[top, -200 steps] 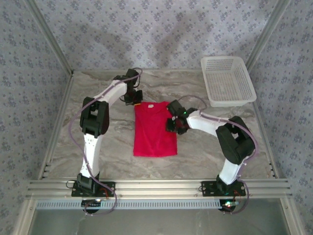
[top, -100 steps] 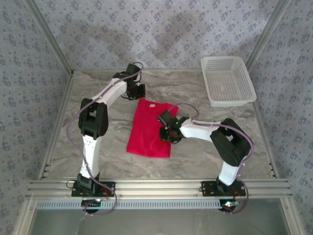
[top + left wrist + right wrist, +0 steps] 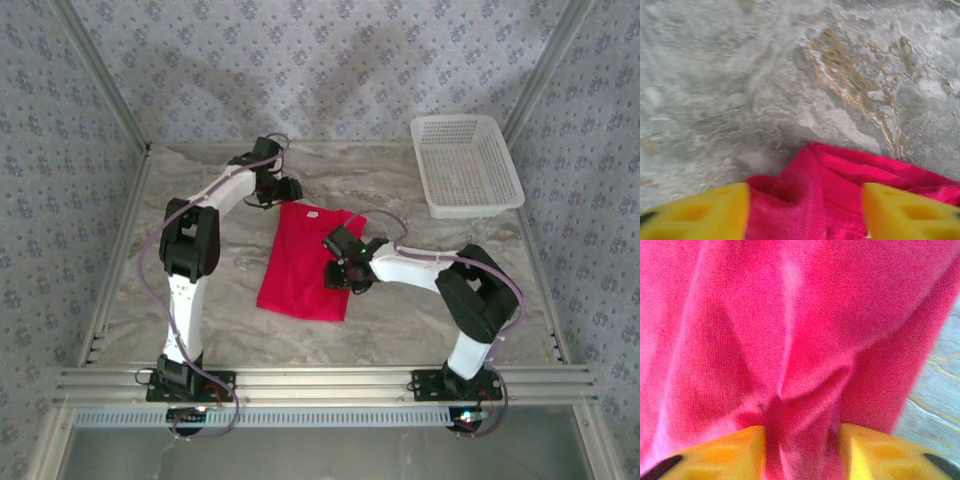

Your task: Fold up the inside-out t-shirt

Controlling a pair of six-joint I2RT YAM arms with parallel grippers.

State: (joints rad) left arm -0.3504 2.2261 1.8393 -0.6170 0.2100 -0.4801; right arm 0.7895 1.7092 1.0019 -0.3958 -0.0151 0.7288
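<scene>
The inside-out t-shirt (image 3: 300, 265) is bright red and lies folded into a long slanted strip in the middle of the table. My left gripper (image 3: 290, 190) is at its far top corner. In the left wrist view that gripper (image 3: 805, 210) stands open, its yellow fingers (image 3: 905, 212) apart over the rumpled red edge (image 3: 840, 185). My right gripper (image 3: 335, 272) sits on the strip's right side. In the right wrist view that gripper (image 3: 802, 450) has a gathered ridge of the red cloth (image 3: 790, 315) filling the gap between its fingers.
A white mesh basket (image 3: 512, 170) stands at the far right corner of the marble-patterned table (image 3: 420, 310). Patterned walls close in the back and both sides. A metal rail runs along the near edge.
The shirt has swung and slid left, its near end most. My right gripper moved left with it. The left gripper opened and let go of the top corner.
</scene>
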